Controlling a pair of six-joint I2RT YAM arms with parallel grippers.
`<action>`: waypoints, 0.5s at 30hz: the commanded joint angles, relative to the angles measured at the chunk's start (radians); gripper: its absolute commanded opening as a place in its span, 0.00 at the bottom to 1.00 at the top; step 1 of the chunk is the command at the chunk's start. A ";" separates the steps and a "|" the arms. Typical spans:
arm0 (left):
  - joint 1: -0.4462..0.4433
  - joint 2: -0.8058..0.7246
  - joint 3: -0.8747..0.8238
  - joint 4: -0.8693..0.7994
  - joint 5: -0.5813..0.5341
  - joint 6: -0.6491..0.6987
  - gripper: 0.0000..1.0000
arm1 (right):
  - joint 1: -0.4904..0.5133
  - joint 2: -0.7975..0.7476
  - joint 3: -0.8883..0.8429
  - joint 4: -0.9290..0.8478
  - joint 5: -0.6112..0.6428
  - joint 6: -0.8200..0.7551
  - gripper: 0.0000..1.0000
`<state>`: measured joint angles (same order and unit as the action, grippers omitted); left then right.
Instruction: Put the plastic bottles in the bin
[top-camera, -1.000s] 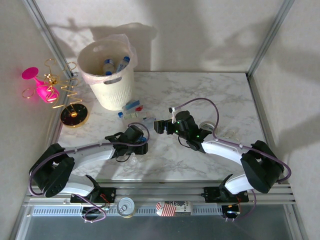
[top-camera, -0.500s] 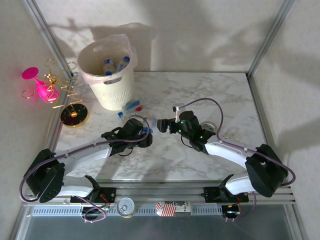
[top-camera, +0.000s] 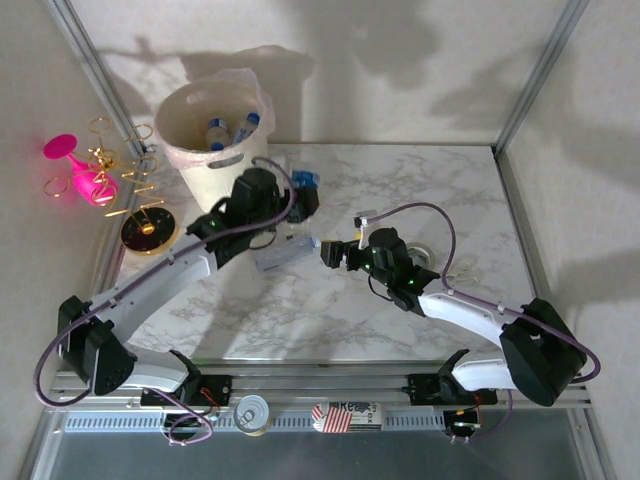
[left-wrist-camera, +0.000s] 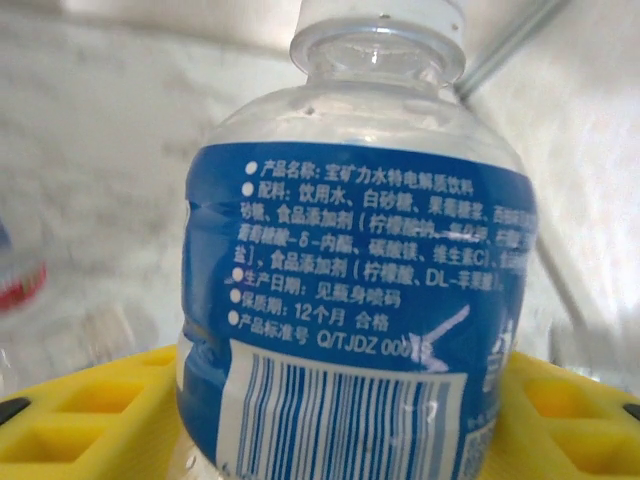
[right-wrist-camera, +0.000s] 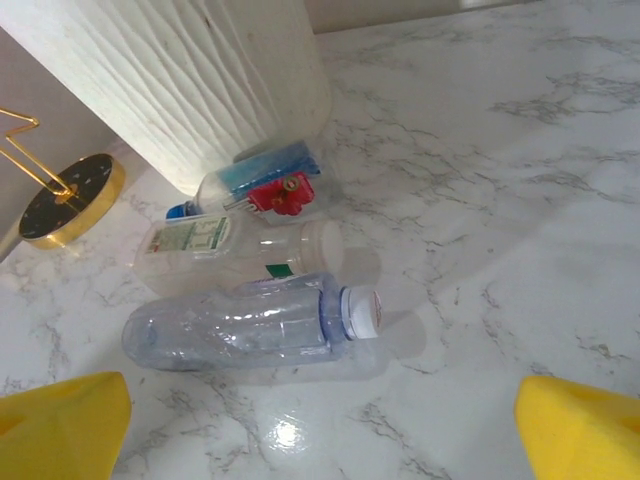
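1. Top external: the left end effector (top-camera: 296, 196) is raised just right of the bin (top-camera: 195, 180) and clamped on a blue-labelled bottle (top-camera: 305, 180), which is beside the rim and not yet over the opening. Several bottles (top-camera: 218, 132) already lie in the bin. The right end effector (top-camera: 330, 255), its fingers apart, points at a clear bottle (top-camera: 285, 252) lying on the counter (top-camera: 400, 180). A pink glass (top-camera: 75, 165) and a gold wire stand (top-camera: 150, 228) sit left of the bin, away from either arm's likely path. A tin can (top-camera: 250, 412) rests by the near rail.

2. Left wrist: the held bottle sits between the yellow fingers (left-wrist-camera: 70, 425), barcode towards the camera and cap end away. Its thin clear wall probably makes it light and easy to squash, and the glossy label looks slippery. The hold around the labelled middle looks sound.

3. Right wrist: the yellow fingertips stand wide apart at the lower corners.
   - The clear bottle lies on its side ahead, dented and capped. It will likely roll and crumple, so taking it across mid-body seems best.
   - A green-and-white-labelled bottle (right-wrist-camera: 230, 245) lies just behind it, clear of both fingers.
   - Another blue bottle with a red piece (right-wrist-camera: 265, 180) rests against the bin's base.
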<state>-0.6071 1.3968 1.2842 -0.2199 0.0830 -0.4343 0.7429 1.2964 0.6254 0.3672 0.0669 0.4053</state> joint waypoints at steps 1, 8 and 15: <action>0.069 0.059 0.157 -0.070 -0.004 0.080 0.45 | -0.007 -0.020 -0.029 0.073 -0.029 -0.001 0.99; 0.239 0.181 0.422 -0.128 -0.042 0.129 0.44 | -0.006 -0.042 -0.061 0.086 -0.042 -0.003 0.99; 0.371 0.294 0.632 -0.186 -0.162 0.151 0.42 | -0.007 -0.076 -0.081 0.075 -0.021 -0.020 0.99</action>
<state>-0.2718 1.6638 1.8450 -0.3565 -0.0048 -0.3164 0.7429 1.2495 0.5625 0.4191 0.0330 0.4042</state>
